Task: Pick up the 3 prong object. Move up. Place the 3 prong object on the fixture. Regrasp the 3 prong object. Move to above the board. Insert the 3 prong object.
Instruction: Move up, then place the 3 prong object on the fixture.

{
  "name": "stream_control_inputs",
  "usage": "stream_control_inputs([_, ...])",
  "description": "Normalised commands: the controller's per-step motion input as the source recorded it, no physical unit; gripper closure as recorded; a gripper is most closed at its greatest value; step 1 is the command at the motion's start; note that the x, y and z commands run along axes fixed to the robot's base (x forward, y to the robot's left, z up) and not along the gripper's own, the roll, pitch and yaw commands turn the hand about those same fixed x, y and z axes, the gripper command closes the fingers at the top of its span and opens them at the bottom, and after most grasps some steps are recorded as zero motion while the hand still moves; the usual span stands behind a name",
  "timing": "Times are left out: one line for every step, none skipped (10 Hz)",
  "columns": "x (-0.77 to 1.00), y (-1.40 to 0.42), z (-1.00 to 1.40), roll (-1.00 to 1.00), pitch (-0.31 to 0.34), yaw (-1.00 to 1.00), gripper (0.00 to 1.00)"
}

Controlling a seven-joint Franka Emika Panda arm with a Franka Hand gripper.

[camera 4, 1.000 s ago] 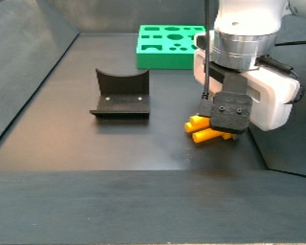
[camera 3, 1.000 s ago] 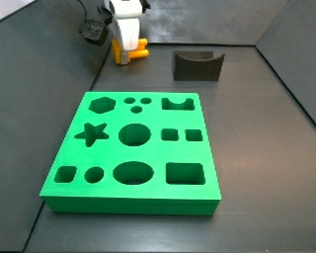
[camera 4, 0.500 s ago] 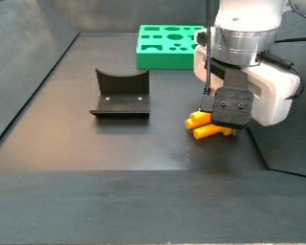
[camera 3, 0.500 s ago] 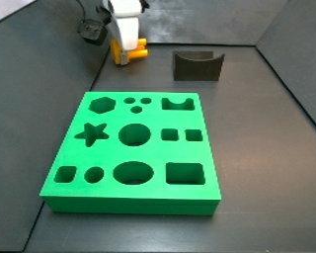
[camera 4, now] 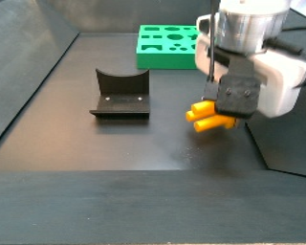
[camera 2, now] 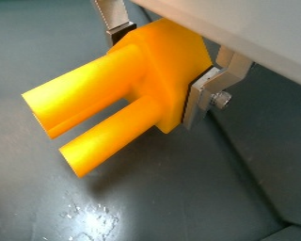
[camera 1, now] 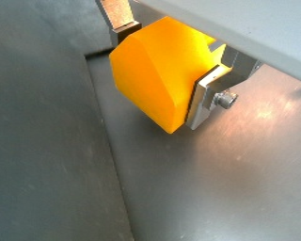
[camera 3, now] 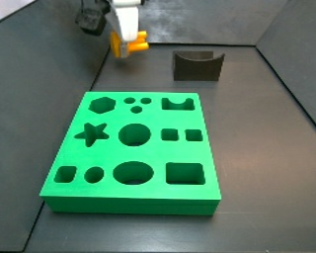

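Gripper [camera 4: 228, 107] of mine clenched across the body of the 3 prong object [camera 2: 121, 89], prongs left free, carried clear of the floor near the fixture [camera 4: 120, 93], my judgement being for placement there.

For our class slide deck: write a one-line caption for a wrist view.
Claw shut on the orange 3 prong object, prongs sticking out over the dark floor.
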Motion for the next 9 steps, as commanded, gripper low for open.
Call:
stream_control_inputs([-0.01, 0.01, 0.44, 0.05, 0.054, -0.02, 1.00])
stream_control_inputs([-0.02, 0.01, 0.35, 0.06, 0.060, -0.02, 1.00])
stream_control_inputs([0.00, 0.00, 1.00, 0.00, 0.000, 0.00, 1.00])
stream_control_inputs([0.00, 0.00, 1.00, 0.01, 0.000, 0.00, 1.00])
stream_control_inputs([-0.01, 0.00, 1.00, 0.03, 0.009, -0.01, 1.00])
stream_control_inputs([-0.02, 0.00, 1.00, 0.06, 0.023, -0.02, 1.00])
stream_control_inputs([-0.03, 0.00, 1.00, 0.07, 0.032, -0.01, 1.00])
stream_control_inputs([-0.03, 0.00, 1.00, 0.08, 0.035, -0.01, 1.00])
stream_control_inputs([-0.04, 0.00, 1.00, 0.08, 0.042, 0.00, 1.00])
